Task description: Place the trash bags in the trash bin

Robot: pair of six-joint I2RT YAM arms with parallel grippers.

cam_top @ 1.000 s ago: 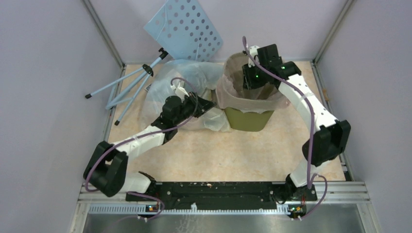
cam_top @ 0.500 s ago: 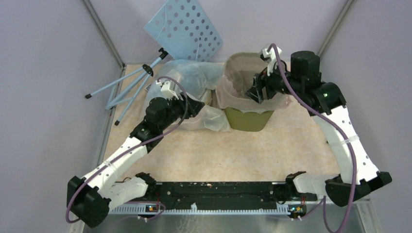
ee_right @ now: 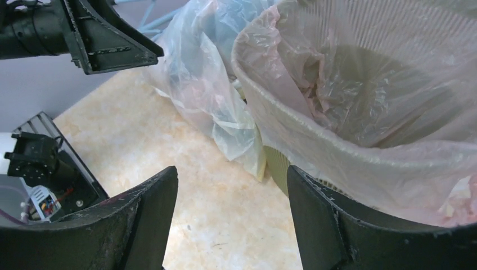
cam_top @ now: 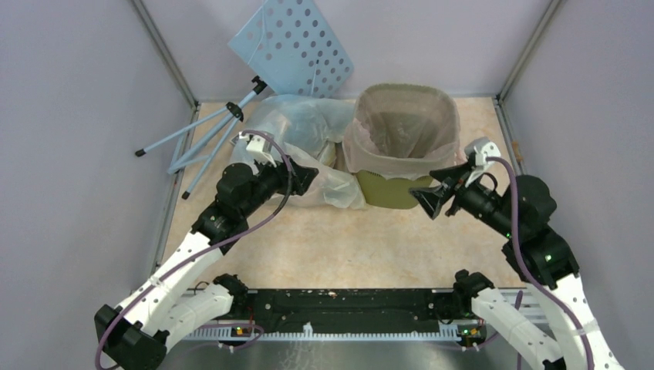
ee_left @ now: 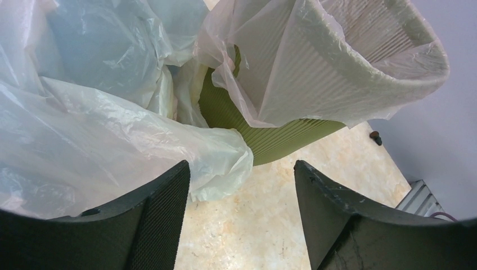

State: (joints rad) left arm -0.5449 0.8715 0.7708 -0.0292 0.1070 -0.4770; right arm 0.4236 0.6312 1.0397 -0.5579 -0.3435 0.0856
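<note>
The olive-green trash bin (cam_top: 393, 191) stands at the back centre. A pale pink-beige trash bag (cam_top: 401, 127) lines it and is folded over its rim. Clear-whitish and yellowish trash bags (cam_top: 297, 131) lie heaped on the table against the bin's left side. My left gripper (cam_top: 305, 176) is open and empty just in front of that heap. In the left wrist view the left gripper (ee_left: 242, 169) faces the heap (ee_left: 84, 129) and the bin (ee_left: 281, 140). My right gripper (cam_top: 436, 193) is open and empty off the bin's near right corner. In the right wrist view the right gripper (ee_right: 232, 171) looks at the lined bin (ee_right: 365, 84).
A blue perforated board (cam_top: 293, 46) leans on the back wall, with its pale blue tripod legs (cam_top: 208, 135) lying at the back left. Metal frame posts and grey walls close in the table on three sides. The arm bases sit along the near edge.
The right gripper came up out of the bin and drew back to its near right corner. The left gripper pulled back slightly from the bag heap. Both grippers opened.
</note>
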